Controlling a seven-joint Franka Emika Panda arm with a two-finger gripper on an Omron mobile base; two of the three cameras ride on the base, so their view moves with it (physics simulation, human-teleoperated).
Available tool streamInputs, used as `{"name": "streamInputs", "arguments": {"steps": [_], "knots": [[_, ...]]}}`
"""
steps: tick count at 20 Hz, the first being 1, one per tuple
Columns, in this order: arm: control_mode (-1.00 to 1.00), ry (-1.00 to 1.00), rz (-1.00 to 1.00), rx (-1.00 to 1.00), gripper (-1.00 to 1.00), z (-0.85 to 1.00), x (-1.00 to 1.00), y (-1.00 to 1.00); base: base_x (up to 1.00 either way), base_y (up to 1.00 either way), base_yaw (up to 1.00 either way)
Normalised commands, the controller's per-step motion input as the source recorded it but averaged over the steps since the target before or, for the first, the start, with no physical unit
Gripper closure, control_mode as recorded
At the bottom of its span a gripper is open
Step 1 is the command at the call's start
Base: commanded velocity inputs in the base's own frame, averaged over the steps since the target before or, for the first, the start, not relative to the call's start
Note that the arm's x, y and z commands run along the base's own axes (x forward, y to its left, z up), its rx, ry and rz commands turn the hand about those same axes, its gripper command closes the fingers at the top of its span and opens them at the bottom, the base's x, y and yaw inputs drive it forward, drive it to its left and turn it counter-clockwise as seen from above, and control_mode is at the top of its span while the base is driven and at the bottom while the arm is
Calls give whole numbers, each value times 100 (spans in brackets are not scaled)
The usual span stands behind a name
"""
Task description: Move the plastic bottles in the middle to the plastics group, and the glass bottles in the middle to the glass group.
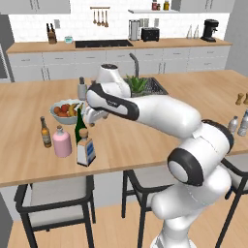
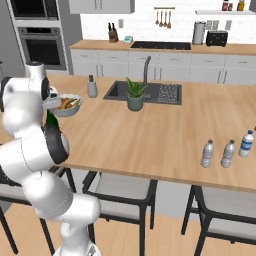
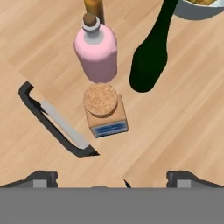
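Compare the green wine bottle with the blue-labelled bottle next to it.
The green wine bottle is tall, round and dark, so nothing inside shows; the blue-labelled bottle is much shorter, squarish and clear. The blue-labelled bottle has a wide tan cork stopper, seen from above in the hand view; the wine bottle tapers to a slim neck. Both stand upright on the wooden counter, close to the pink flask.
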Motion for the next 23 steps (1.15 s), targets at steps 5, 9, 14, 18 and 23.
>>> {"name": "streamInputs", "arguments": {"steps": [5,9,14,18,23], "knots": [[-100,-2,0,0,-100,0,-56,-73,0,0,0],[-100,0,-4,0,-100,1,-33,-58,0,0,0],[-100,0,-5,2,-100,13,-6,-45,0,0,0],[-100,-1,-14,11,-100,0,0,-64,0,0,0],[-100,0,-20,7,-100,0,0,-66,0,0,0]]}}
